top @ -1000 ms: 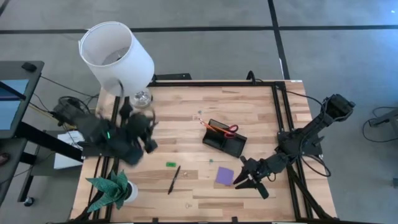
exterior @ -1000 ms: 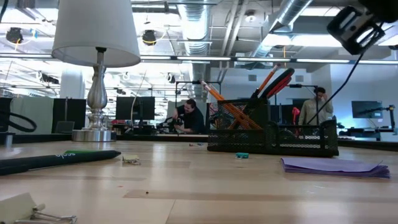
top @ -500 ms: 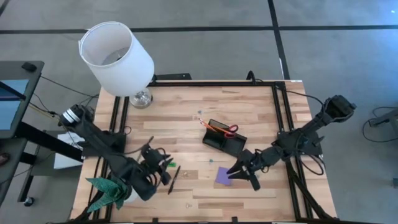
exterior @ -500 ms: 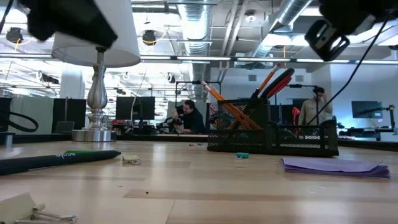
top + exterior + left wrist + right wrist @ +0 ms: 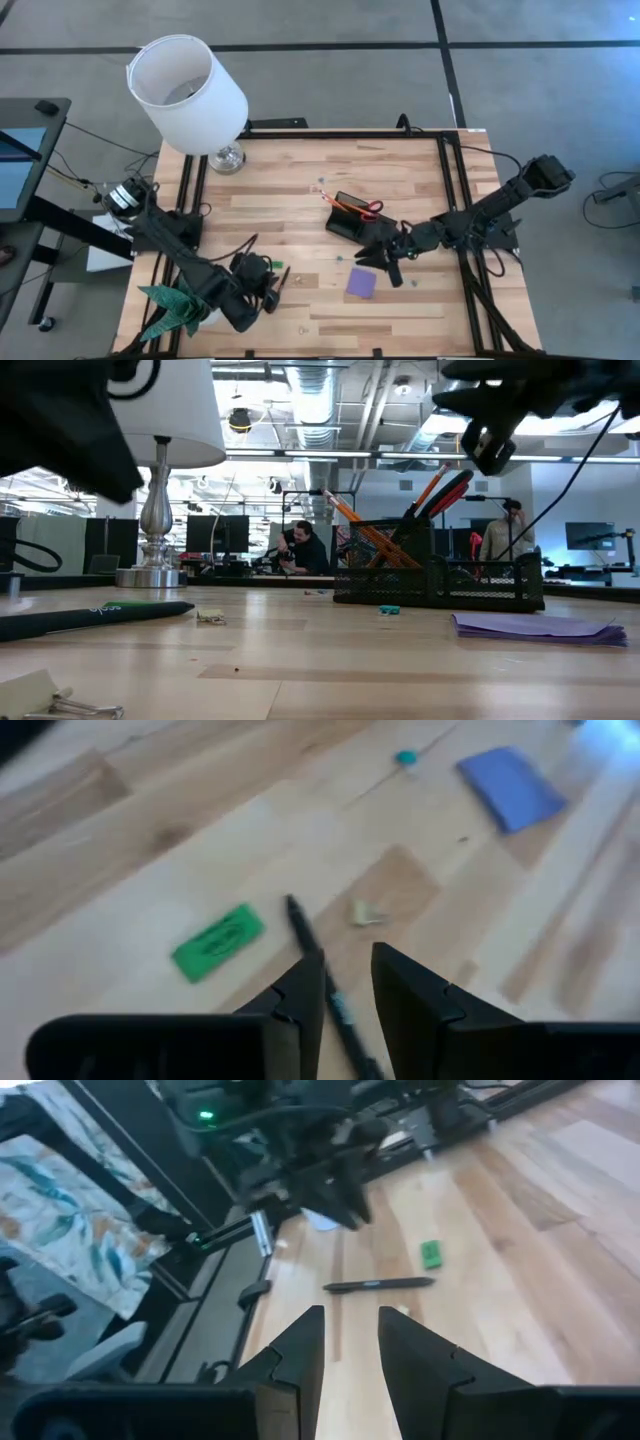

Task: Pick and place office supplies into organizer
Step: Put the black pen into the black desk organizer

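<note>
Left gripper (image 5: 268, 292) now down beside black pen (image 5: 279, 289), having swung in from table's left edge; fingers (image 5: 300, 1000) part open either side of pen (image 5: 322, 988), nothing gripped yet. Green piece (image 5: 218, 942) just beside.

Right gripper (image 5: 385, 262) moved off purple note pad (image 5: 361, 282) toward organizer (image 5: 360, 222); narrow gap between fingers (image 5: 300, 1342), empty.

Scissors (image 5: 371, 209) and pencils (image 5: 340, 203) already in organizer. Pen pickup judged imminent; pad, pen, green piece remain out.
</note>
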`<action>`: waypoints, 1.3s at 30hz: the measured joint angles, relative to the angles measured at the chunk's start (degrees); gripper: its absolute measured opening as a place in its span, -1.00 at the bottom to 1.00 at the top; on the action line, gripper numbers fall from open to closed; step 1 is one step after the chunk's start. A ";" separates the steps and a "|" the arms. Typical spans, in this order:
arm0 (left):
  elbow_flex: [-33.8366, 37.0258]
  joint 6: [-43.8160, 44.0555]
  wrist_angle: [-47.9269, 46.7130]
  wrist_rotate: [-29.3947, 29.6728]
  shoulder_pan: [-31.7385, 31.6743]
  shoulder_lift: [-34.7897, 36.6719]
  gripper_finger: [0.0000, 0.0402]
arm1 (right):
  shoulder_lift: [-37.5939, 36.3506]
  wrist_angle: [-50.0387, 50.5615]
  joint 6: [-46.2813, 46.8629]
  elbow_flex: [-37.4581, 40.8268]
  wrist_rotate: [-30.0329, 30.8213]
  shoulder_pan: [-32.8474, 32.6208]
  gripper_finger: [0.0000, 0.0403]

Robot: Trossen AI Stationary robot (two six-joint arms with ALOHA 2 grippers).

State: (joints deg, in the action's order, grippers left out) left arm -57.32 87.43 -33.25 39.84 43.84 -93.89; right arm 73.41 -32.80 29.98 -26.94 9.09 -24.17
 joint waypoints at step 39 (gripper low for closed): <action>-0.02 -0.65 10.46 -8.65 4.04 -11.30 -0.61 | -0.02 5.75 0.00 0.00 -0.10 1.39 -0.54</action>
State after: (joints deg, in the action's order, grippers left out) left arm -57.34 86.78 -22.79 31.19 47.88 -105.19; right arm 73.38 -27.05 29.98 -26.94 8.99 -22.79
